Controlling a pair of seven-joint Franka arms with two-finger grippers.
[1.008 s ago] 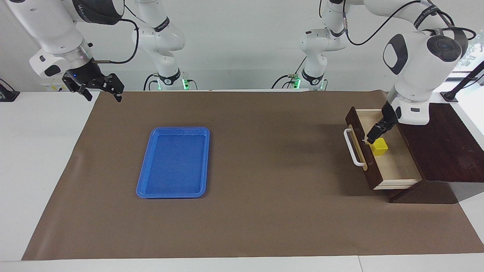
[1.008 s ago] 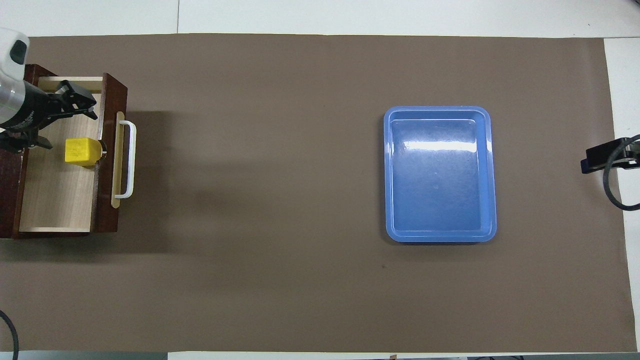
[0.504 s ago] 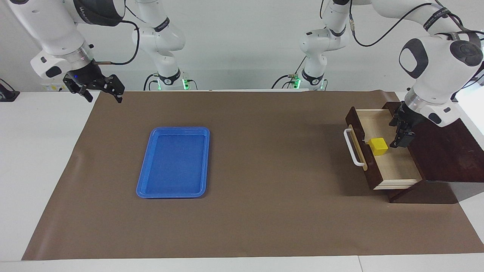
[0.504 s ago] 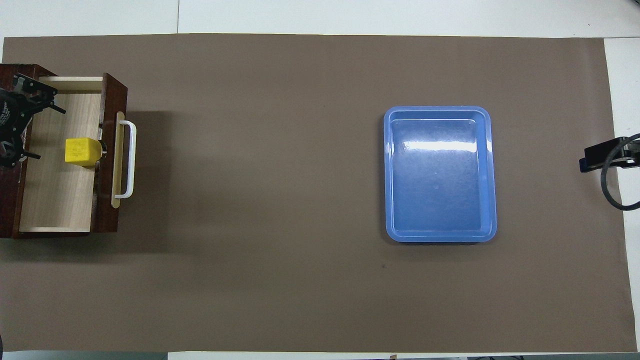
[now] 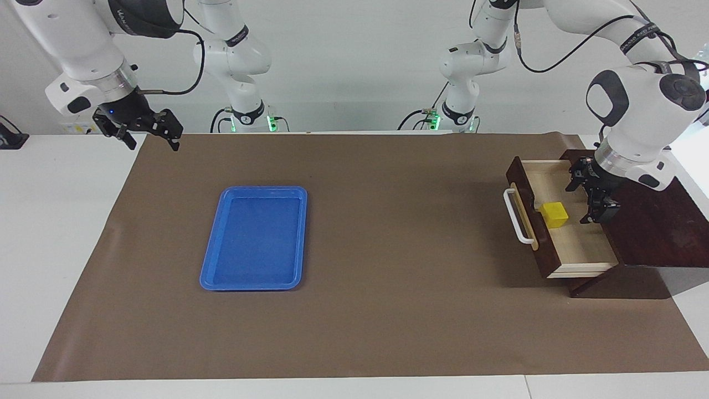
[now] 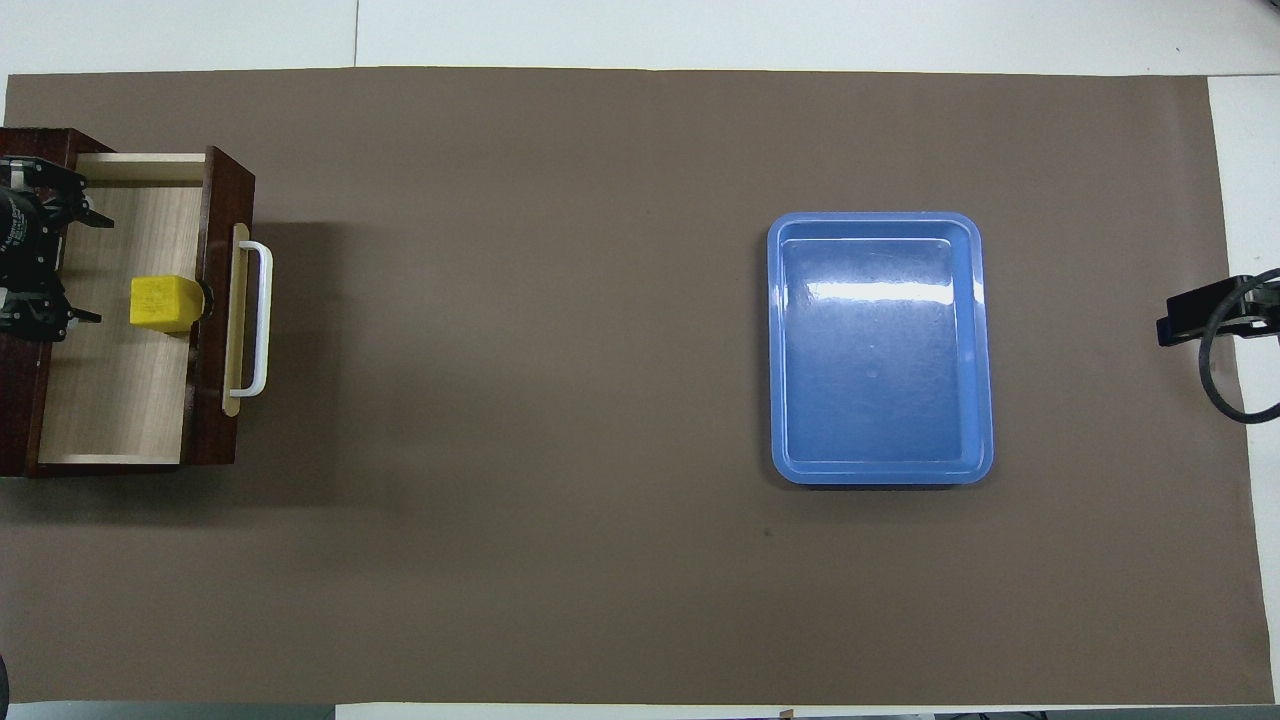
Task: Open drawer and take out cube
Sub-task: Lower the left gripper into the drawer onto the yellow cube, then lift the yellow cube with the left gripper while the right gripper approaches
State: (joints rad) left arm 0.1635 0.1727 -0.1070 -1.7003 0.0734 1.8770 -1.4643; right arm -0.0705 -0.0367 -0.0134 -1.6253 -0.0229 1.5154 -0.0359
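The drawer of the dark brown box is pulled open, and its white bar handle faces the table's middle. The small yellow cube sits on the pale drawer floor just inside the dark front; the overhead view shows it too. My left gripper is open and empty, over the drawer's inner part at the box's edge, a little apart from the cube; the overhead view shows it as well. My right gripper is open and waits above the middle of the mat's edge at the right arm's end.
A blue plastic tray lies empty on the brown mat toward the right arm's end, also in the overhead view. The box stands at the left arm's end of the mat. Only part of the right gripper shows in the overhead view.
My left gripper has drawn back from just over the cube toward the box and turned, with its fingers still spread. The cube and drawer have not moved. The right arm has stayed put.
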